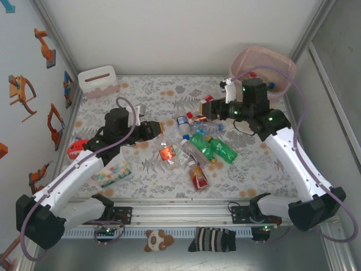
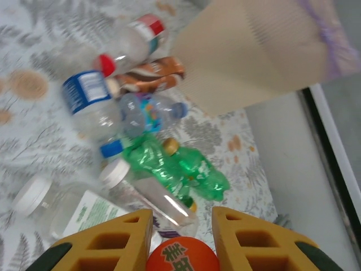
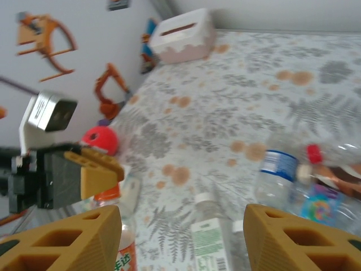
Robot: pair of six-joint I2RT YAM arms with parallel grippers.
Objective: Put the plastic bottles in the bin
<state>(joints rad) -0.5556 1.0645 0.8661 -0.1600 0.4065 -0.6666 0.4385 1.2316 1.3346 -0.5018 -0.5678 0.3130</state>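
**Top view, left to right.** Left of centre, the left end effector [image 1: 157,130] is clamped on an orange-labelled bottle [image 2: 182,255] that bears a green Chinese character. At the centre of the floral surface [image 1: 141,93] lie loose plastic bottles [image 1: 200,144]. One has a blue label [image 2: 87,90] whose print is unreadable. The right end effector [image 1: 210,108] has its fingers spread apart with nothing between them. The bin [image 1: 280,61] stands at upper right.

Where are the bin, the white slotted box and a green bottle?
bin [image 1: 262,56], top external view, inner far wall.
white slotted box [image 1: 100,87], top external view, front face.
green bottle [image 2: 186,169], left wrist view, crumpled body.
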